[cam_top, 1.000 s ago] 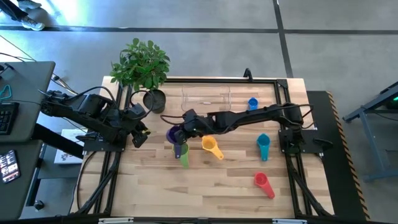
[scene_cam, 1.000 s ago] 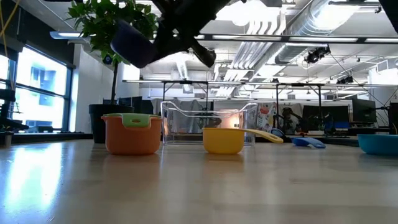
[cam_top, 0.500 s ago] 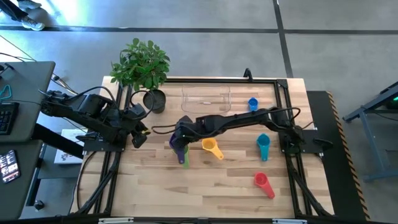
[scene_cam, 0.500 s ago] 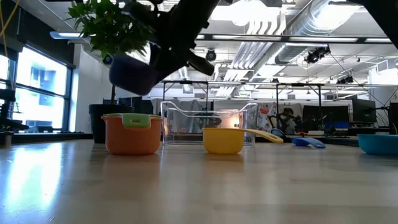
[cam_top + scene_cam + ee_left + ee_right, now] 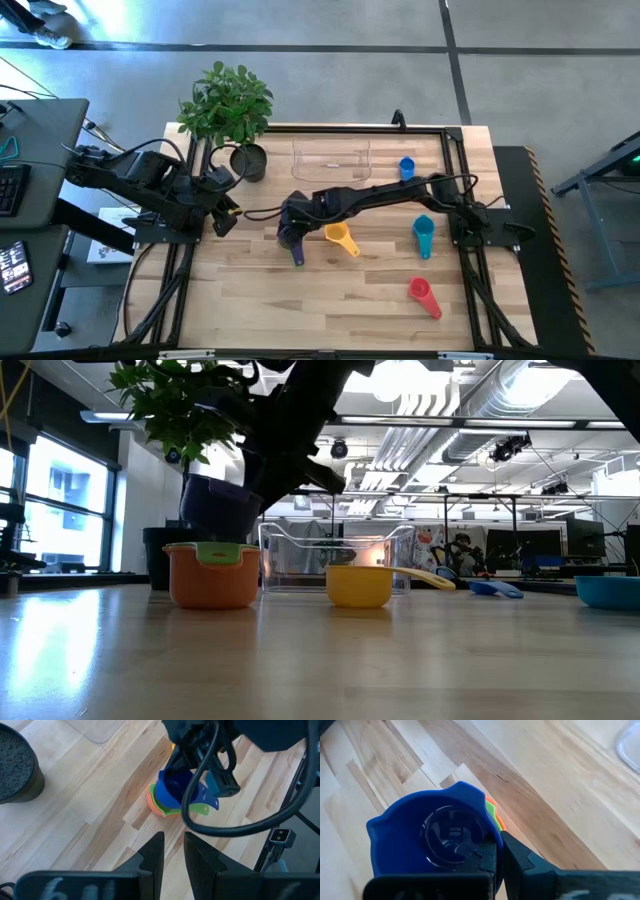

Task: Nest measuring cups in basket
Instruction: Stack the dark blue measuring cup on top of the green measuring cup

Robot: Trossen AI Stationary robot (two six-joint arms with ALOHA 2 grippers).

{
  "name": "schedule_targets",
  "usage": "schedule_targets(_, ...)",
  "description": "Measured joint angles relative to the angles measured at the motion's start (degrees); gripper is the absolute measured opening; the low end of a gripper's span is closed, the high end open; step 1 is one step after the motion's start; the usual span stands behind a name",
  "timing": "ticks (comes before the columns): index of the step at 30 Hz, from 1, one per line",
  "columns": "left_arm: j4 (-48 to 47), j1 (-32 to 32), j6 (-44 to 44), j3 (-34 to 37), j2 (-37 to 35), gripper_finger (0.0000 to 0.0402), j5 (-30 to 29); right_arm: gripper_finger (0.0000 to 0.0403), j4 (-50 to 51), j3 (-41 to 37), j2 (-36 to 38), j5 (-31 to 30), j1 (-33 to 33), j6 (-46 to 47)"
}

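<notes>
My right gripper (image 5: pixel 291 228) is shut on the purple cup (image 5: pixel 215 508), right above the orange cup (image 5: pixel 212 576), which stands on the table with the green cup (image 5: pixel 218 553) nested in it. The purple cup's bottom is level with their rims; whether it touches them, I cannot tell. The yellow cup (image 5: pixel 340 238), teal cup (image 5: pixel 423 235) and red cup (image 5: pixel 424 296) lie on the table toward the right. A blue cup (image 5: pixel 406 167) sits beside the clear basket (image 5: pixel 331 156) at the far edge. My left gripper (image 5: pixel 173 851) waits at the left, narrowly open. My right gripper pinches the purple cup's wall at the rim (image 5: pixel 491 839), one finger (image 5: pixel 487 857) on the bowl's side and the other (image 5: pixel 519 857) outside. The fingers come slanting down from the table's right. The cup sits upright, mouth up, its handle (image 5: pixel 297 256) toward the near edge.
A dark plant pot (image 5: pixel 248 160) with a leafy plant (image 5: pixel 228 102) stands at the far left, close to the basket. The near half of the wooden table (image 5: pixel 300 310) holds only the red cup. A black frame (image 5: pixel 455 180) borders the table.
My right gripper has come down and slightly toward the near edge with the purple cup, rolling as it went. The cup, tilted and high a second ago, now sits upright just over the orange and green cups.
</notes>
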State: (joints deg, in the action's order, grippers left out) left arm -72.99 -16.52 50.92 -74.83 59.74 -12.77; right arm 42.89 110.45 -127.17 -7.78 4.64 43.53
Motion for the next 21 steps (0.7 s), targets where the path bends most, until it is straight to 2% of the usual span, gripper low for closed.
schedule_targets(5, -0.02, -0.01, 0.0, 0.0, 0.01, 0.0062, -0.03, 0.0, -0.38, -0.04, -0.96, 1.86, 0.12, -0.52)
schedule_targets(21, -0.02, -0.02, 1.46, 0.0, 0.0, 0.0062, -0.05, 0.0002, -0.94, -0.07, -1.27, 0.7, 0.33, -3.52)
